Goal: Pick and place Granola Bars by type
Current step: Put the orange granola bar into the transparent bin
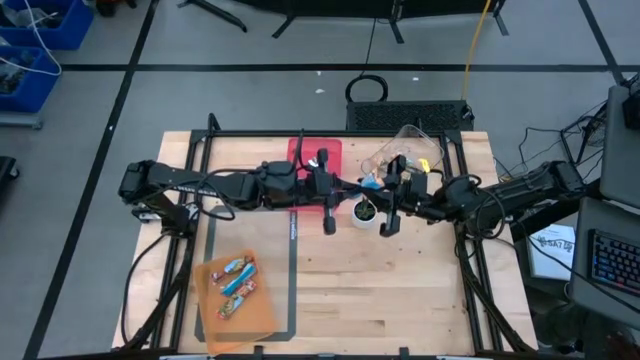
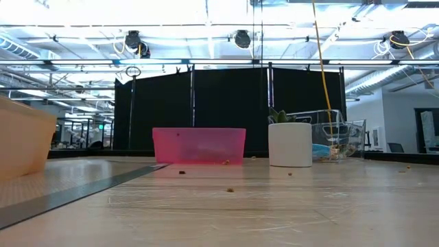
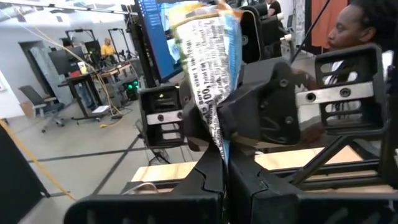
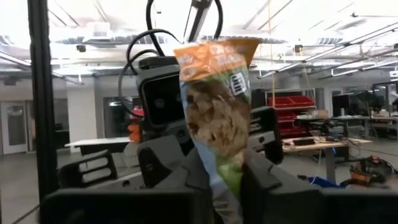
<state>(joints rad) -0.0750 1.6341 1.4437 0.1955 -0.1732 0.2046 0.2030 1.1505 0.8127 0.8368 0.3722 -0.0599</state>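
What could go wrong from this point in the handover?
1. The left gripper and right gripper both seem to pinch the same granola bar in mid-air. If both pull, the wrapper may tear or slip.
2. If it is released too early, the bar could fall near the potted plant rather than into the pink bin or clear bin.
3. The grippers are very close, so they could bump.

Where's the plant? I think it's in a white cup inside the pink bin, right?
Not quite. The plant is in a white cup, but it stands on the table beside the pink bin, not inside it, as the high view shows.
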